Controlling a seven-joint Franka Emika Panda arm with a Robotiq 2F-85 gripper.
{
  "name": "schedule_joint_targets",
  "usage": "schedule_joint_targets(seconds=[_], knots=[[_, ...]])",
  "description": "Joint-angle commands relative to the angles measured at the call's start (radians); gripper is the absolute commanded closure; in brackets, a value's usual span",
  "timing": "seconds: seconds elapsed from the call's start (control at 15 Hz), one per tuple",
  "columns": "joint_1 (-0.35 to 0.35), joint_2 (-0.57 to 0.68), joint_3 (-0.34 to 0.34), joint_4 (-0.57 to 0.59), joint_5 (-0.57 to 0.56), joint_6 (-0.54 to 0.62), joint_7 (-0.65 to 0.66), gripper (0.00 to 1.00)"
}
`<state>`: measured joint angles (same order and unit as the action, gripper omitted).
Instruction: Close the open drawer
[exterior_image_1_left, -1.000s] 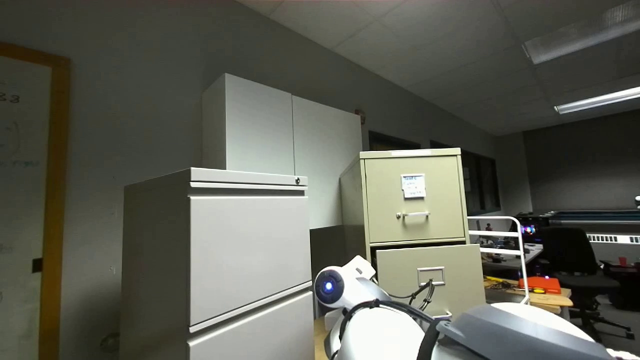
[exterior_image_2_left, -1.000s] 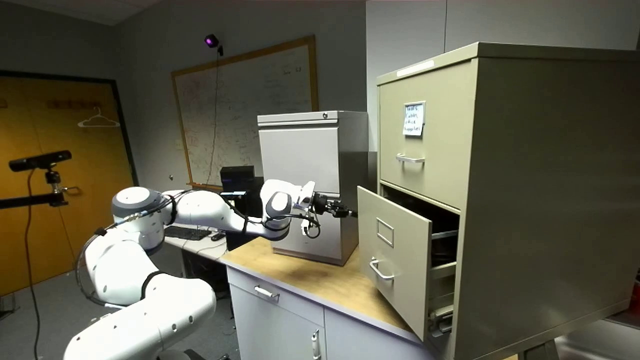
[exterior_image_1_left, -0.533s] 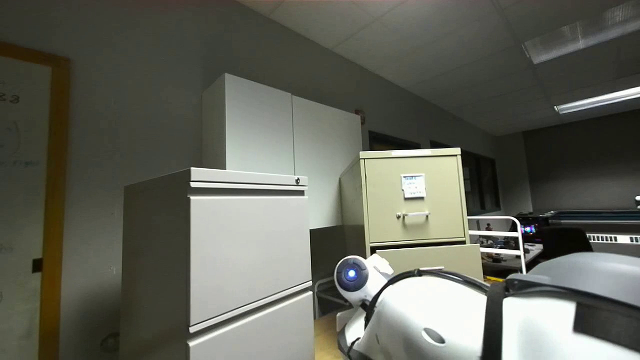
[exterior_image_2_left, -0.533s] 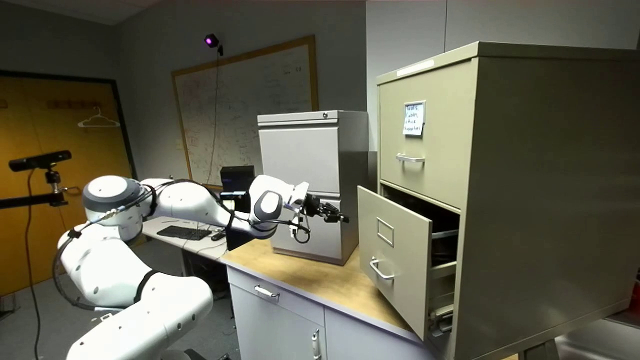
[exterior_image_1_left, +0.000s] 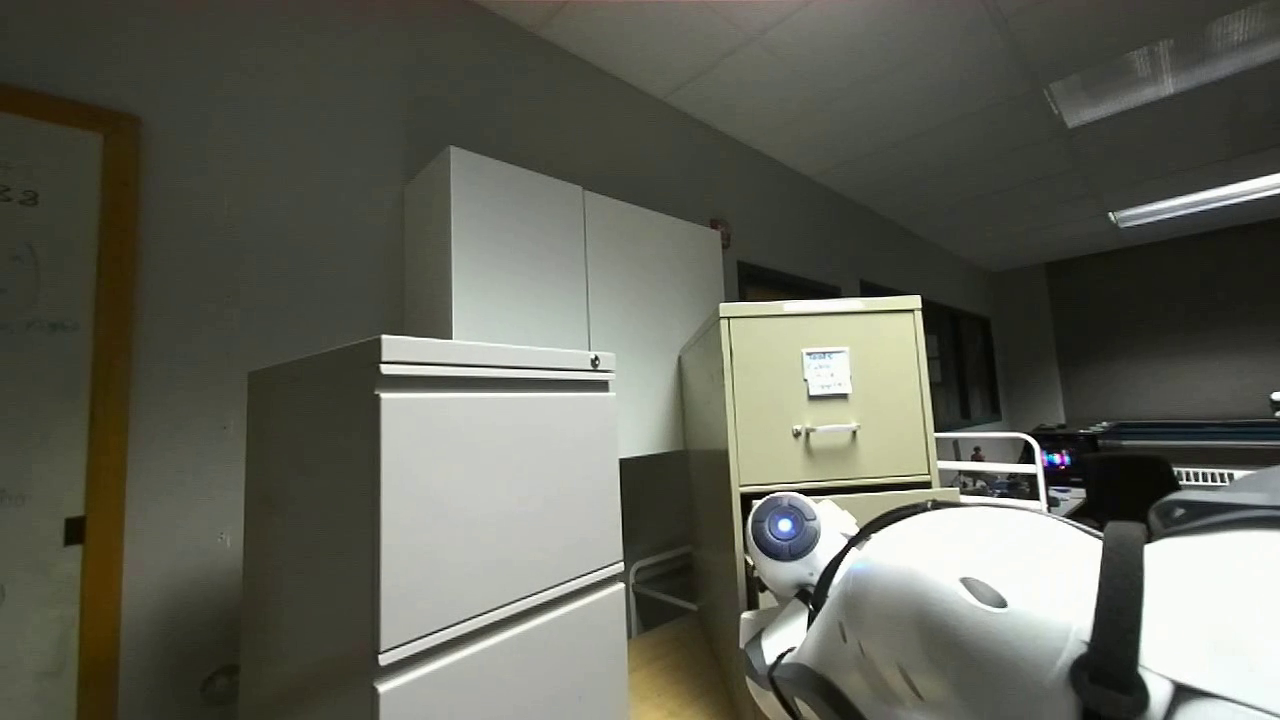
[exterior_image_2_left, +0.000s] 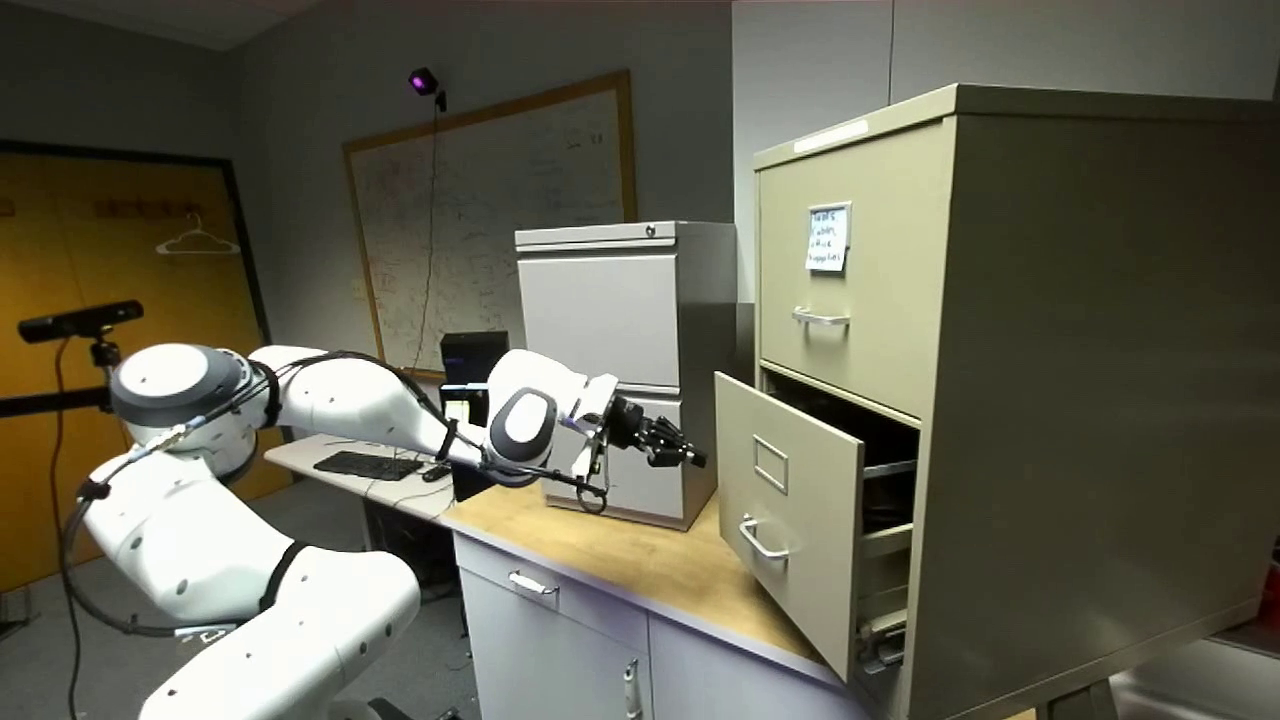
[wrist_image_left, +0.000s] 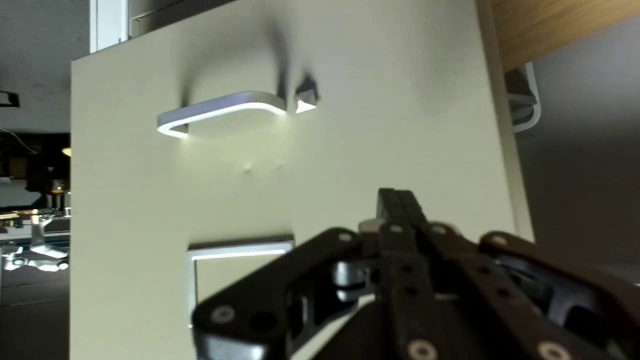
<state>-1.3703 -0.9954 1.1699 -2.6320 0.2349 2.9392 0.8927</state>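
A white robot arm (exterior_image_2_left: 365, 405) held its pincer (exterior_image_2_left: 694, 458) in front of the open drawer (exterior_image_2_left: 808, 510), just short of its metal face, the two fingers (wrist_image_left: 387, 205) pressed together at their tips. The drawer stood out from the lower part of a beige cabinet (exterior_image_2_left: 1090, 380), directly beneath an upper drawer (exterior_image_2_left: 890, 275) that sat flush and bore a handwritten paper label (exterior_image_2_left: 826, 240). The wrist view, upside down, caught the pincer before the drawer's front, partly hiding the label holder (wrist_image_left: 240, 250), while the handle (wrist_image_left: 215, 106), fixed lower on the drawer, showed in full. In an exterior view, the arm (exterior_image_1_left: 930, 590) hid most of the drawer, leaving a strip along its top with a dark gap above. A wooden worktop (exterior_image_2_left: 620, 545) spread beside the drawer and lower down, carrying a grey cabinet (exterior_image_2_left: 600, 310) near the drawer. A white cupboard (exterior_image_1_left: 520, 250) rose behind the drawer and reached well above it. A whiteboard (exterior_image_2_left: 500, 200) marked with writing hung well apart from the drawer.
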Motion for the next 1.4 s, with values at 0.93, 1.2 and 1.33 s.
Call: schedule_joint_targets(seconds=[0.93, 1.2, 1.33], knots=[[-0.451, -0.221, 0.262, 0.218, 0.006, 0.019, 0.301, 1.00], [-0.502, -0.261, 0.282, 0.300, -0.012, -0.069, 0.343, 1.00], [-0.524, -0.273, 0.281, 0.349, -0.022, -0.124, 0.347, 1.00]])
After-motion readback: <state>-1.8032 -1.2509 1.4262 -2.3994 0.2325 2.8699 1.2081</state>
